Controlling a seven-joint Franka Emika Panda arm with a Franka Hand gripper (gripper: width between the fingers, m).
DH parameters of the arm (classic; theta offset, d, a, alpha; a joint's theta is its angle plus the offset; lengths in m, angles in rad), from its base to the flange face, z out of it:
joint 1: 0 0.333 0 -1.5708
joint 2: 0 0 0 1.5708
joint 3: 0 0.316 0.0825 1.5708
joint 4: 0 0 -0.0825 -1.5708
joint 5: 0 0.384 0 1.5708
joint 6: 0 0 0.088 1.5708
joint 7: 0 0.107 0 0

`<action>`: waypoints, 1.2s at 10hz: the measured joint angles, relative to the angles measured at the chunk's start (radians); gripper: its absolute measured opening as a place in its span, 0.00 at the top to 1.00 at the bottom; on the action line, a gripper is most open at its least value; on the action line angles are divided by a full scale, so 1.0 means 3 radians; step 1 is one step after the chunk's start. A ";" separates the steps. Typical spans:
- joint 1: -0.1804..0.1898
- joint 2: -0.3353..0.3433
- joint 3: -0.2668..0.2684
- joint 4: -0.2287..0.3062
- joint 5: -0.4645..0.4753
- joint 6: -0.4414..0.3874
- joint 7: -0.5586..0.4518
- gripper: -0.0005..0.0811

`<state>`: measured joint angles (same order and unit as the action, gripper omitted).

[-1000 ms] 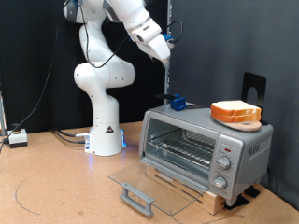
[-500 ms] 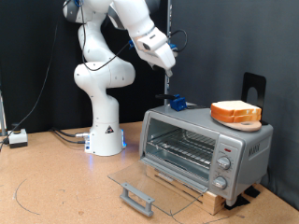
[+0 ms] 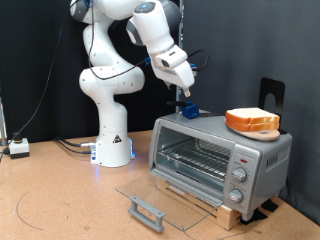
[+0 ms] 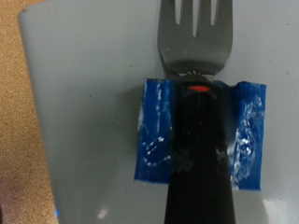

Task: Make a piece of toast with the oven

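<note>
The oven (image 3: 220,160) sits at the exterior view's lower right, door (image 3: 160,205) folded down flat, rack bare, with the toast (image 3: 252,122) stacked on its roof toward the right. The gripper (image 3: 186,92) hangs just above the roof's left end, over a fork (image 4: 193,37) lying in a blue holder (image 4: 198,133); the toast lies to the right of it. Its fingers are open. The wrist view looks straight down on the fork's dark handle, which hides much of the holder.

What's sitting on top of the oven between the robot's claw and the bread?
In the exterior view, a blue-taped fork lies between the gripper and the bread slices.
</note>
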<state>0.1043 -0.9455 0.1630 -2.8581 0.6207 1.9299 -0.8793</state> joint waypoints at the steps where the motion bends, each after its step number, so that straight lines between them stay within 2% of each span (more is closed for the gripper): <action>1: 0.0002 0.0057 0.0065 -0.0018 0.0020 0.0062 0.0000 0.00; 5: 0.0009 0.0347 0.0302 -0.0074 0.0184 0.0375 -0.0011 0.00; 9: 0.0018 0.0549 0.0419 -0.0075 0.0326 0.0516 -0.0077 0.00; 12: 0.0022 0.0617 0.0481 -0.0074 0.0449 0.0552 -0.0126 0.00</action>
<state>0.1109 -0.7604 0.3072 -2.8803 0.7554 2.0954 -0.9170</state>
